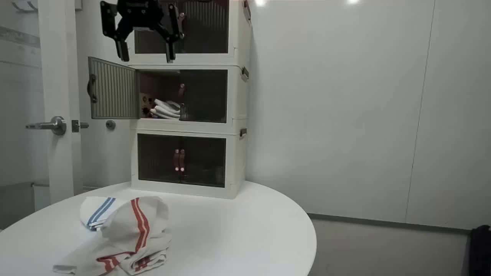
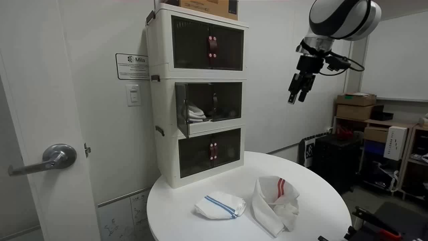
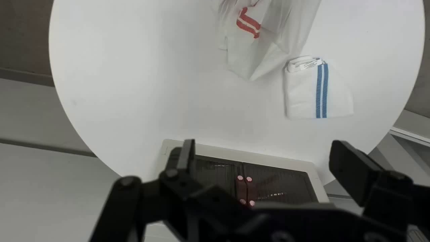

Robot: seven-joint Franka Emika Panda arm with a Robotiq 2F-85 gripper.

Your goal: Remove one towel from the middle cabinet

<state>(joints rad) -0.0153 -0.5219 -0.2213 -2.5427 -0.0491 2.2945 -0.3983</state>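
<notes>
Wrist view has the gripper (image 3: 262, 151) along the bottom of the frame, its two fingers (image 3: 349, 168) spread wide apart, with the bottom box (image 3: 252, 158) showing between them. In an exterior view the gripper hangs at upper left, overlapping the top box (image 1: 199, 58) in the line of sight; in an exterior view it is at upper right, beneath the arm (image 2: 347, 20), well apart from the stack.

At centre left, the middle cabinet (image 1: 238, 100) has its grey ribbed door (image 1: 115, 90) swung out toward frame left. The dark right-hand door (image 1: 207, 97) is closed and hides one end of the folded white cloths (image 1: 165, 110) lying inside; whether these carry stripes is too small to tell.

On the round table (image 1: 238, 230) the blue-striped towel (image 2: 220, 206) lies folded, and just beside it sits the crumpled red-striped towel (image 2: 276, 204), which covers part of it at lower left in an exterior view.

Farther out, a cardboard box (image 2: 209, 6) rests on the stack, a room door (image 2: 40, 100) with a lever handle (image 2: 57, 159) stands at the left of both exterior views, and cartons (image 2: 353, 112) sit at the right edge.
</notes>
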